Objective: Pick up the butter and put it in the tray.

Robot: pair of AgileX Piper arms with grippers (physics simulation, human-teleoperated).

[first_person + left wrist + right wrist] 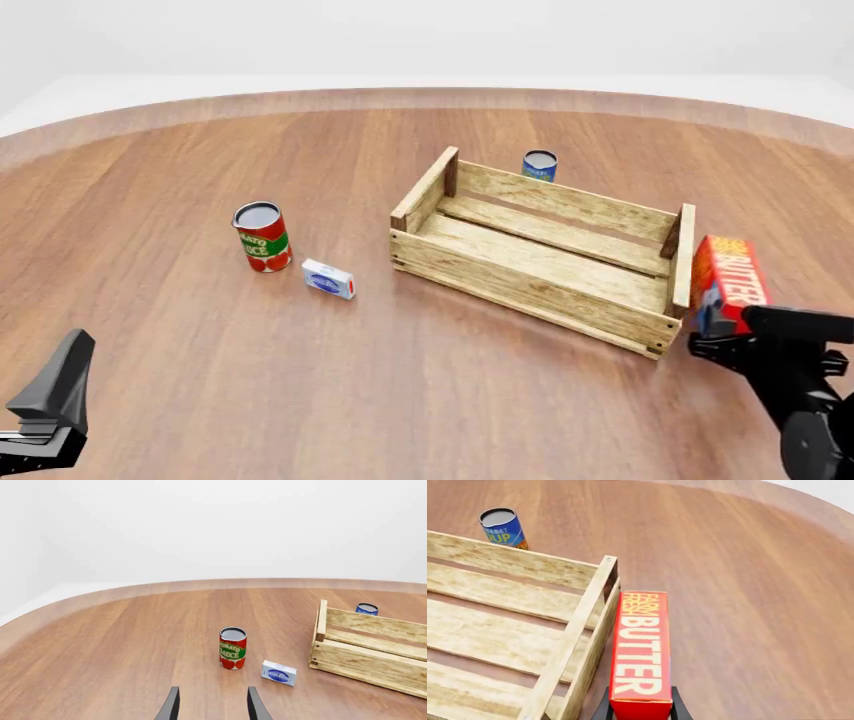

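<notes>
The butter (pixel 729 282), a red carton with white lettering, sits between the fingers of my right gripper (pixel 722 338), just outside the right end of the tray (pixel 531 288). In the right wrist view the butter (pixel 640 650) runs along the outside of the tray's end wall (pixel 584 630), and a dark finger (pixel 603 709) presses each side of its near end. I cannot tell whether the carton touches the table. My left gripper (pixel 213 706) is open and empty at the near left (pixel 54 400), far from the tray (pixel 373 655).
A red-and-green tomato sauce can (pixel 262 237) (pixel 233 648) stands left of the tray, with a small white-and-blue box (pixel 328 279) (pixel 279 673) beside it. A blue can (pixel 539 165) (pixel 502 527) stands behind the tray's far wall.
</notes>
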